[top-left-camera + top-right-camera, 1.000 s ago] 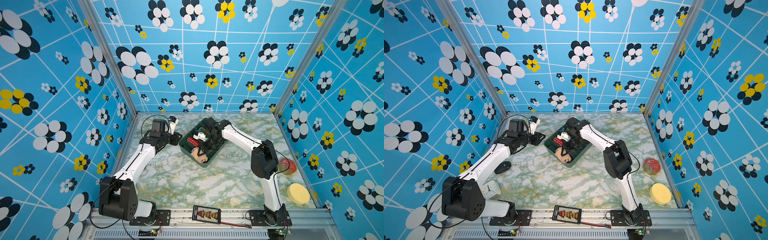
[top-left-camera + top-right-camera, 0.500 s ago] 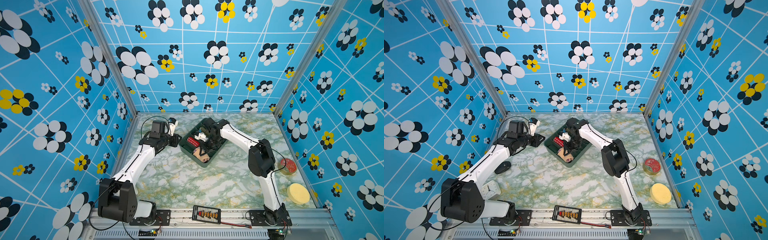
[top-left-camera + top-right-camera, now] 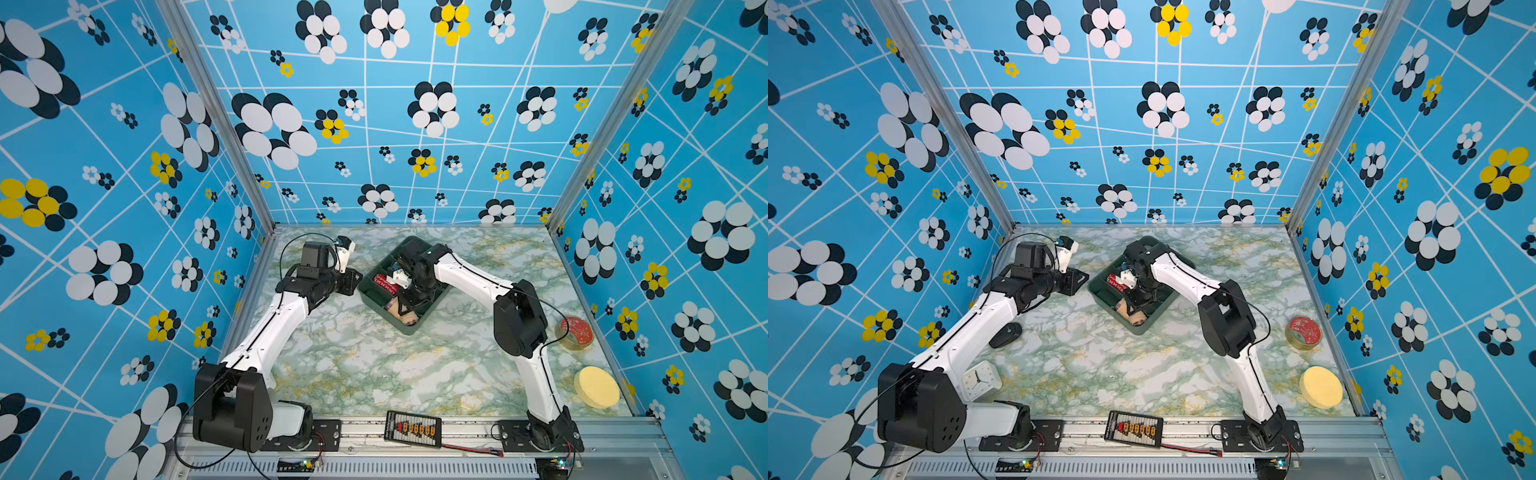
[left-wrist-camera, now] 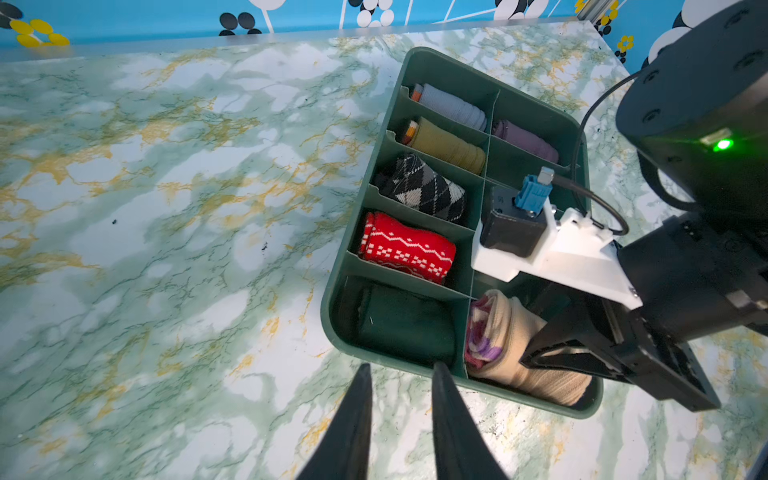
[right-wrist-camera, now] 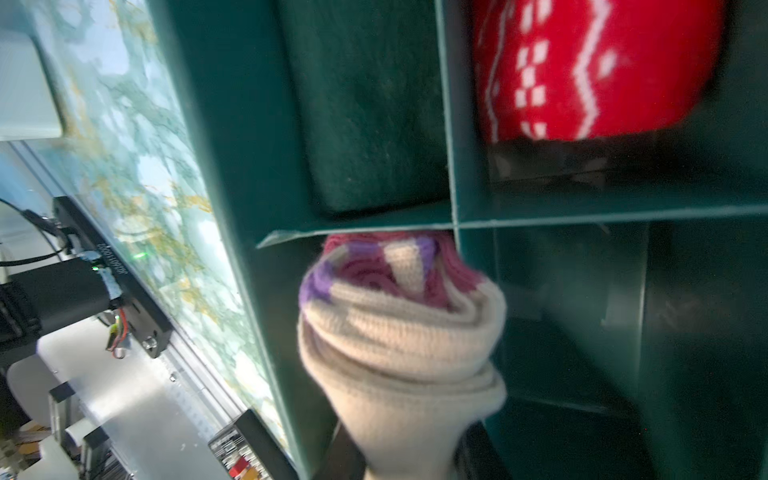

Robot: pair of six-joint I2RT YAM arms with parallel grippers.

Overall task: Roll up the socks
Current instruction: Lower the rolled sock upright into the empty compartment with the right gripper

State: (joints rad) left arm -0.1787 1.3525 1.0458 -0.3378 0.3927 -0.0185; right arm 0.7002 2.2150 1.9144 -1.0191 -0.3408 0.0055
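Lengthwise, the socks [image 5: 399,340] point striped-end toward the divider [image 5: 582,212]

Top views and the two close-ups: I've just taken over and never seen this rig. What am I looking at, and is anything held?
Two white robot arms work over a marbled table. Both top views look down from two overhead cameras; each close-up comes from a camera on an arm's wrist. A green divided tray holds sock rolls. The right gripper is closed on the socks, a cream roll with purple stripes, in a corner compartment. The left gripper hovers beside the tray, slightly open and empty.
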